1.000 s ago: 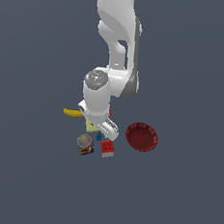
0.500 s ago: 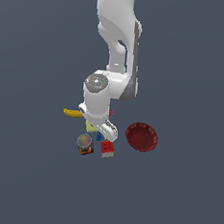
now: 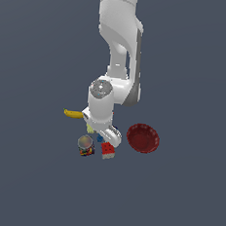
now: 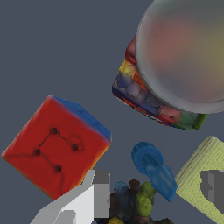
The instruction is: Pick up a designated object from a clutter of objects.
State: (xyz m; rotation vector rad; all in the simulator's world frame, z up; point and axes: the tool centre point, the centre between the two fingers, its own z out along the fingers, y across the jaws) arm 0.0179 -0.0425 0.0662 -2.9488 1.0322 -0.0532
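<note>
Blue blocky piece (image 4: 154, 168) lies on the worktop between the red cube (image 4: 54, 146) and the pale yellow block (image 4: 202, 175), beside the silver-topped can (image 4: 175, 61). Above it the gripper (image 4: 155, 192) is spread wide, its fingers (image 4: 98, 194) straddling the piece and a dark lump (image 4: 131, 203) without holding anything.

The exterior view looks from far and from high up, down on the whole arm (image 3: 117, 61) and the small pile under it, so each item is tiny. The wrist view looks straight down from very near, past the grey fingers (image 4: 101, 192). Both views share the red cube (image 3: 108, 150) (image 4: 57, 146), the silver-topped can (image 3: 85, 144) (image 4: 179, 57) and the blue piece (image 3: 99, 138) (image 4: 155, 169).
</note>
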